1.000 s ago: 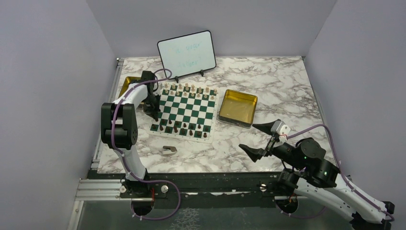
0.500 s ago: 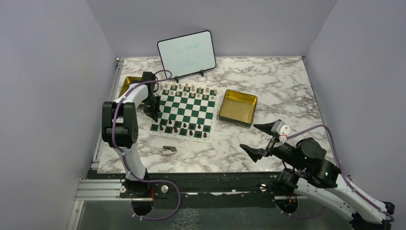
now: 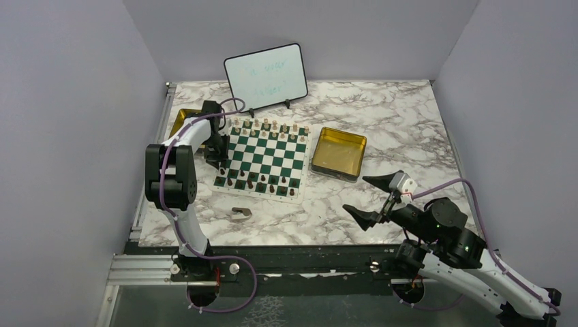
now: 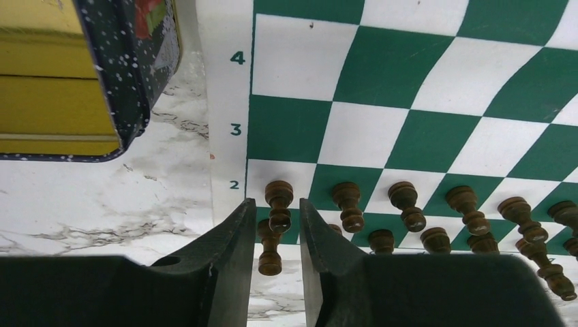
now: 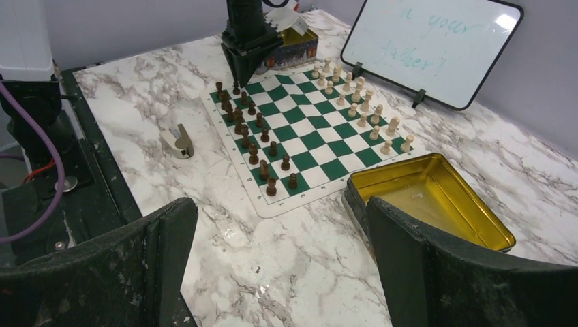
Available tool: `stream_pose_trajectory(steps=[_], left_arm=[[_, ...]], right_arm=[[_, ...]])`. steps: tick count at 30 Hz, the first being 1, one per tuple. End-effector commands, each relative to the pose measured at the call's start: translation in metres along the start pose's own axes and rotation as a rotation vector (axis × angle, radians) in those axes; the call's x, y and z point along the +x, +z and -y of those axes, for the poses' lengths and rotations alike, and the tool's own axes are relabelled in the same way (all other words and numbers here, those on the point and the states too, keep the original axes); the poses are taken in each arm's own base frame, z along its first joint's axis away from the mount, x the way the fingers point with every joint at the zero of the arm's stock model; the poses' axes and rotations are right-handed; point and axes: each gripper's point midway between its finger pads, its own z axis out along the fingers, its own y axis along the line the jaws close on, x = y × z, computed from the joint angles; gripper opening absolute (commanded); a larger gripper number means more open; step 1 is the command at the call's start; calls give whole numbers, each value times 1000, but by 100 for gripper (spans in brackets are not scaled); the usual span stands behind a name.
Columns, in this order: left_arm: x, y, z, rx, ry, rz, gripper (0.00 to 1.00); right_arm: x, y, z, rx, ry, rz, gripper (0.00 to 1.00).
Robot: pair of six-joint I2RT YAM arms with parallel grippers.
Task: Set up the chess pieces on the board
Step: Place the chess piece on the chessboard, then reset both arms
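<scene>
Two ranks of light pieces (image 3: pixel 267 128) stand along the far edge of the board (image 3: pixel 262 158); dark pieces (image 3: pixel 262 182) stand in two ranks along its near edge

Board: green-and-white checked mat with a white border, lying flat on the marble counter (image 3: pixel 382 116), left of centre

Left claw (image 4: pixel 272 235): lowered at the board's near left corner. Its fingers (image 4: pixel 228 259) are parted narrowly on either side of two dark pieces there, one on the second rank and one just behind it. A slit of board shows between the right-hand finger and those pieces, so they are not pinched

Right claw (image 3: pixel 354 195): spread to its widest and gripping nothing, held above the counter towards its near right edge, well apart from the board

One gold tin (image 3: pixel 337 152), lidless, sits just right of the board

Second tin (image 4: pixel 68 75), gold inside with a dark speckled outer wall, sits just beside the board's left border, by the left arm

Whiteboard (image 3: pixel 266 76): propped upright behind the board; faint writing, partly legible

One small grey-brown object (image 3: pixel 240 214) lies on the counter, on the near side of the board and apart from it
</scene>
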Motion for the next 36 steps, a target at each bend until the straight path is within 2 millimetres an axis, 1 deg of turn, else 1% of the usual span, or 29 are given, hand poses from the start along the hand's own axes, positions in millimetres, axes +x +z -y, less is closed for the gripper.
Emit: stream_pose_trajectory(steps=[1, 4, 7, 10, 12, 14, 17, 19, 21, 23, 24, 28, 32, 36], left_arm=[[-16, -11, -2, -2, 3, 48, 32], [-22, -19, -1, -2, 0, 77, 34], [-33, -31, 2, 10, -2, 123, 34], [-48, -50, 5, 20, -9, 192, 35], [-61, -68, 10, 41, -2, 256, 37], [-73, -87, 18, 72, 14, 324, 39], [-85, -116, 35, 142, 34, 416, 40], [-90, -136, 50, 197, 47, 482, 41], [-90, -155, 70, 274, 65, 539, 43], [-86, -172, 91, 372, 92, 595, 45], [-82, -180, 99, 412, 99, 616, 46], [-59, -204, 123, 511, 116, 678, 52], [-26, -215, 151, 624, 167, 709, 53], [8, -224, 169, 692, 181, 770, 54]], right_arm=[[-6, -5, 5, 24, 3, 7, 100], [-2, -5, 3, 21, 19, -3, 100], [1, -5, 7, 57, 69, -17, 100], [0, -7, 16, 134, 178, -11, 100], [-1, -8, 21, 175, 233, -4, 100], [-1, -9, 25, 210, 286, -5, 100], [6, -10, 34, 290, 374, -13, 100], [11, -11, 37, 314, 375, -26, 100], [15, -11, 39, 329, 370, -43, 100], [16, -12, 41, 343, 374, -58, 100], [17, -13, 43, 360, 383, -67, 100], [27, -18, 59, 482, 411, -108, 100], [32, -29, 72, 603, 465, -137, 100], [31, -40, 83, 717, 558, -117, 100]])
